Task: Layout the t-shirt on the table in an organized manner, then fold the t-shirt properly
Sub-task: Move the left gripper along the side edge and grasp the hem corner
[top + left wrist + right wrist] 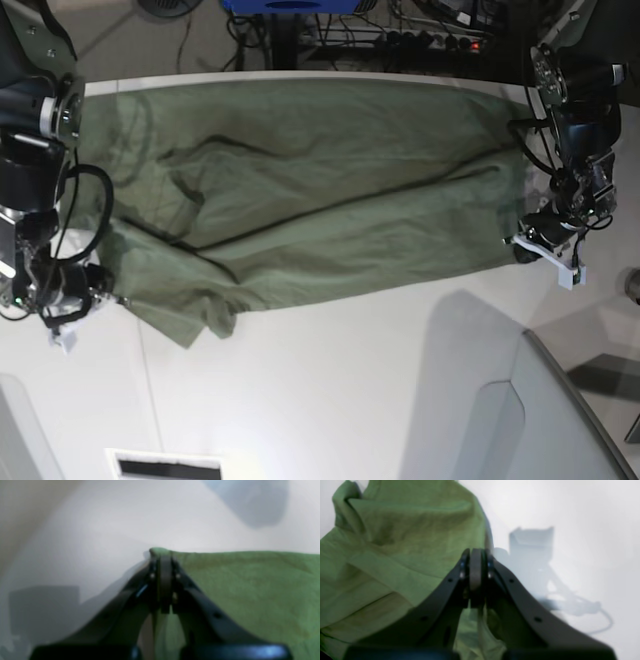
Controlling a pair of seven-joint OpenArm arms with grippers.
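The olive-green t-shirt (pixel 300 190) lies stretched lengthwise across the far half of the white table (pixel 330 400), reaching almost from the left edge to the right edge. Long diagonal creases run through the cloth, and a rumpled flap hangs toward the near-left part of the table. The near half of the tabletop is bare white, crossed by a thin dark seam line near the left side.

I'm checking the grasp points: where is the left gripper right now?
In the base view the left gripper sits at the right side of the table, its jaws shut on the t-shirt at that end's edge.
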